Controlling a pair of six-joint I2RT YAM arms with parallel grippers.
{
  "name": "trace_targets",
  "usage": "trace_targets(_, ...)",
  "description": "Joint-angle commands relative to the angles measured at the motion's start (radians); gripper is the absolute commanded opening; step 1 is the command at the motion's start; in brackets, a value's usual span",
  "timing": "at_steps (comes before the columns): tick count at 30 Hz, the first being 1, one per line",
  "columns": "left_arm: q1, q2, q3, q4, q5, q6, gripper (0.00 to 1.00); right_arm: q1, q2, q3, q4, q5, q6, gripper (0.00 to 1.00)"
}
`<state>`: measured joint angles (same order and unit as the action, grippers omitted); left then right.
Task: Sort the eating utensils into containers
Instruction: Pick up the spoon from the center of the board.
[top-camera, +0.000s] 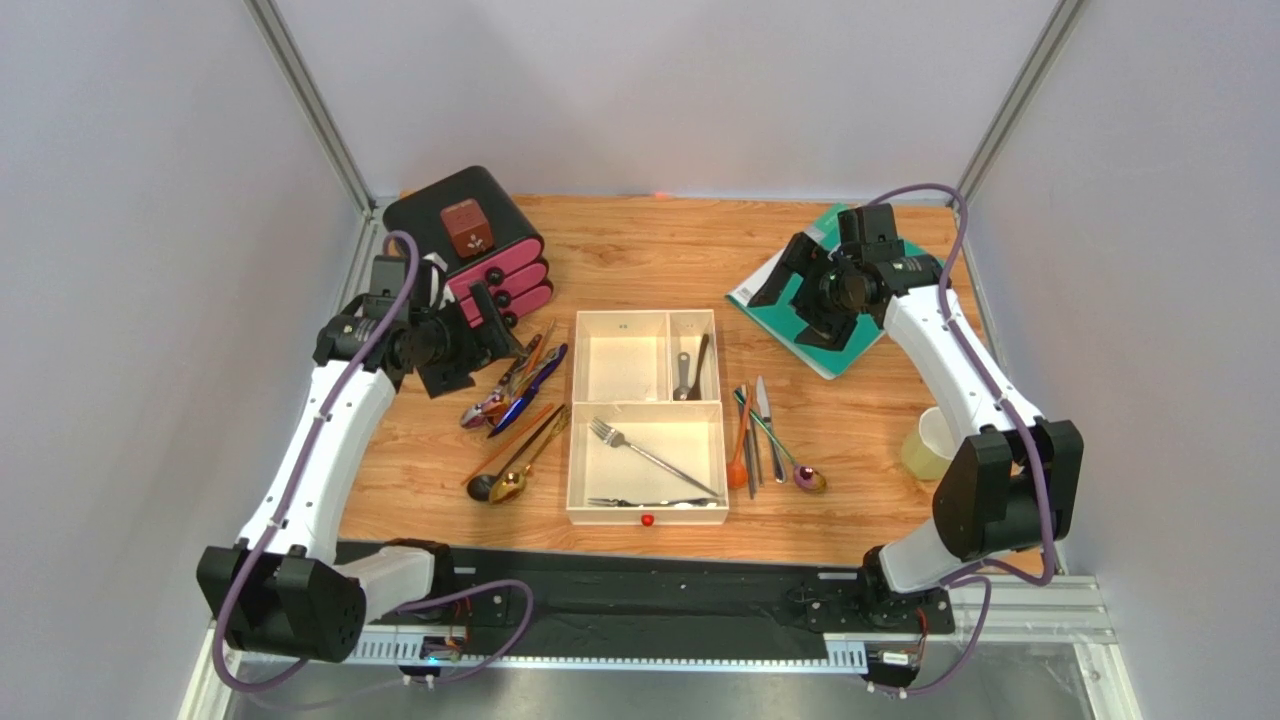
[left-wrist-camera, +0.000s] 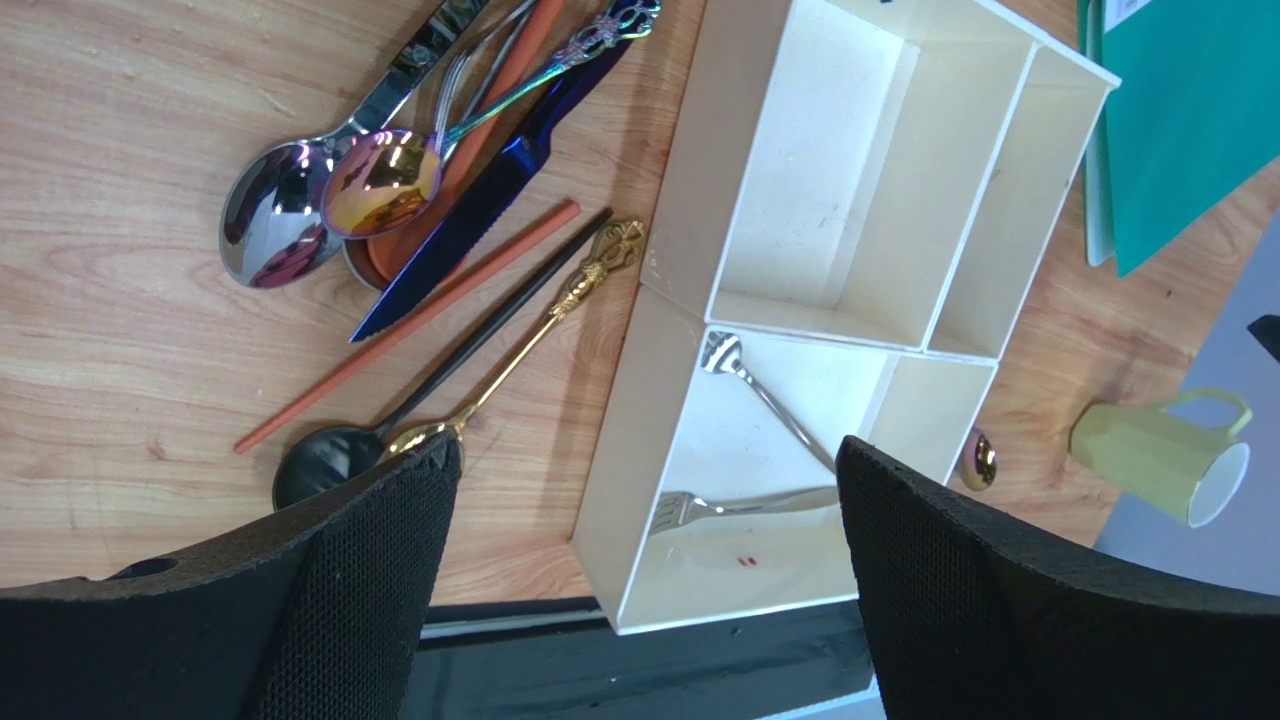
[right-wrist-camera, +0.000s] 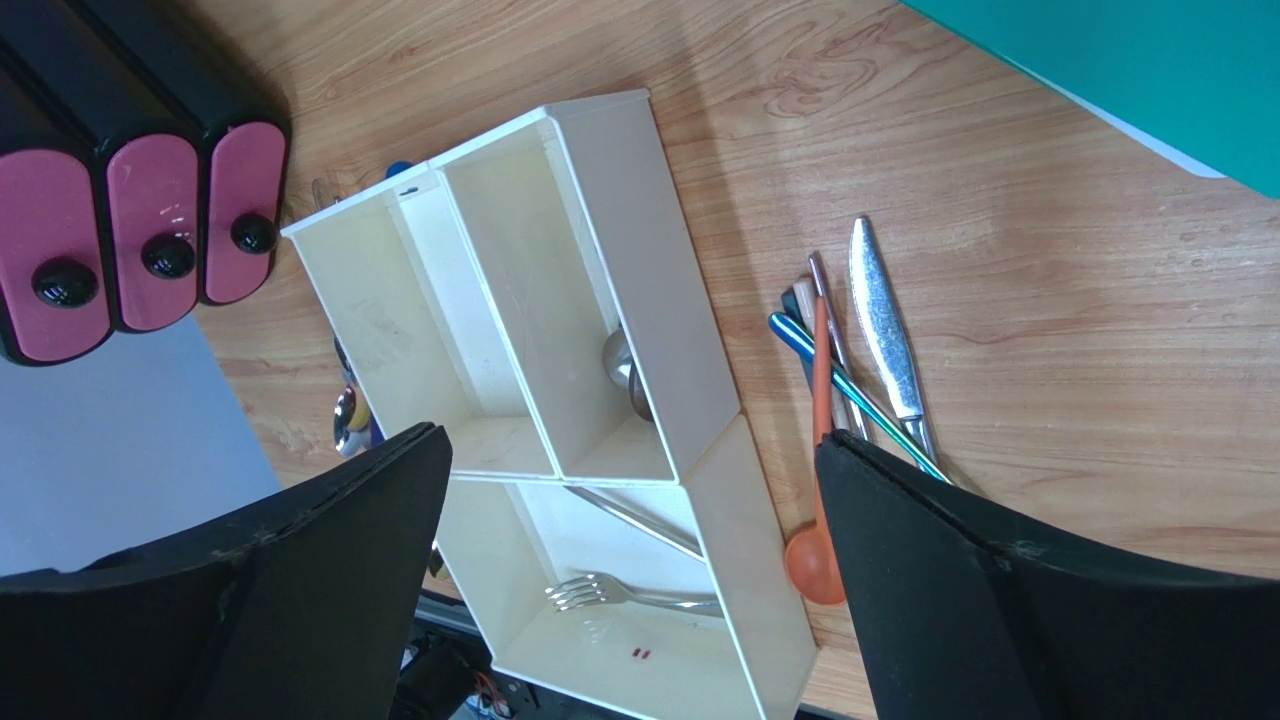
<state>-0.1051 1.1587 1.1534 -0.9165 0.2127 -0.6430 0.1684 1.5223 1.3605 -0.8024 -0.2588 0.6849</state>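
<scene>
The cream-white tray (top-camera: 573, 435) lies mid-table, with its red dot on the near rim. Its large compartment holds two silver forks (top-camera: 646, 455). The right small compartment holds a silver spoon (top-camera: 687, 372). Left of the tray lie loose utensils: a blue knife (left-wrist-camera: 481, 203), a rainbow spoon (left-wrist-camera: 376, 180), a gold spoon (left-wrist-camera: 526, 338) and a black spoon (left-wrist-camera: 323, 458). To its right lie an orange spoon (right-wrist-camera: 816, 555), a silver knife (right-wrist-camera: 884, 330) and others. My left gripper (top-camera: 496, 323) is open and empty above the left pile. My right gripper (top-camera: 804, 308) is open and empty at the back right.
A black box with pink drawers (top-camera: 473, 248) stands at the back left, close to my left gripper. A green folder (top-camera: 842, 353) lies under my right gripper. A pale yellow cup (top-camera: 932, 443) stands by the right edge.
</scene>
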Motion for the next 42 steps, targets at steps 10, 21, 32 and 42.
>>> trace_targets(10,-0.005,0.041,0.002,-0.001,0.016,0.101,0.99,0.013,-0.031,-0.043,-0.011,-0.002,0.011,1.00)
trace_targets(21,-0.004,0.061,-0.047,0.014,0.128,0.091,0.99,0.020,-0.044,-0.067,0.014,-0.023,0.024,1.00)
trace_targets(32,-0.005,0.001,-0.110,0.005,0.105,0.124,0.90,0.040,-0.017,-0.018,-0.029,-0.008,0.002,1.00)
trace_targets(42,-0.005,0.185,-0.063,-0.071,0.087,0.305,0.73,0.039,-0.096,-0.109,-0.053,0.033,-0.011,1.00)
